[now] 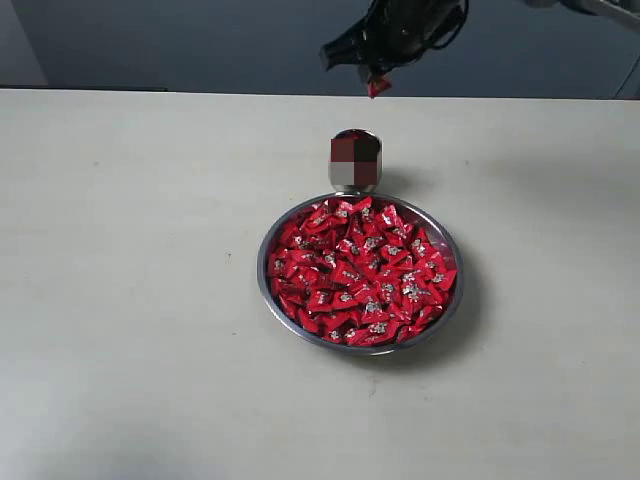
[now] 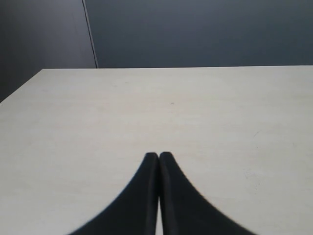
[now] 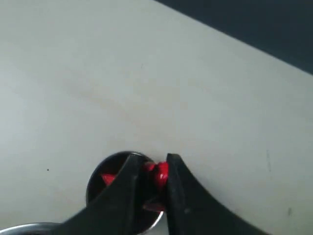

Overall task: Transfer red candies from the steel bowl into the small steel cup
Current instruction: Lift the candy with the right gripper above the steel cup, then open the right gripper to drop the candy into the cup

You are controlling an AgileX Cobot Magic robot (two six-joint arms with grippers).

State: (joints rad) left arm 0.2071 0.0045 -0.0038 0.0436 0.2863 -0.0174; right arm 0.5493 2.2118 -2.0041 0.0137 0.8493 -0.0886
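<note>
The steel bowl (image 1: 272, 296) sits mid-table, heaped with red candies (image 1: 362, 272). Just behind it stands the small steel cup (image 1: 355, 160), upright, with red showing inside it (image 3: 106, 178). My right gripper (image 1: 377, 86) hangs high above the cup, shut on one red candy (image 3: 158, 172) that pokes out between its black fingers (image 3: 175, 171). In the right wrist view the cup (image 3: 96, 177) lies directly beneath the jaws. My left gripper (image 2: 158, 155) is shut with nothing in it, over bare table, outside the exterior view.
The pale table (image 1: 140, 260) spreads wide on both sides of the bowl. A dark wall (image 1: 200, 40) runs behind the far edge. A sliver of the bowl's rim (image 3: 29, 228) shows at the edge of the right wrist view.
</note>
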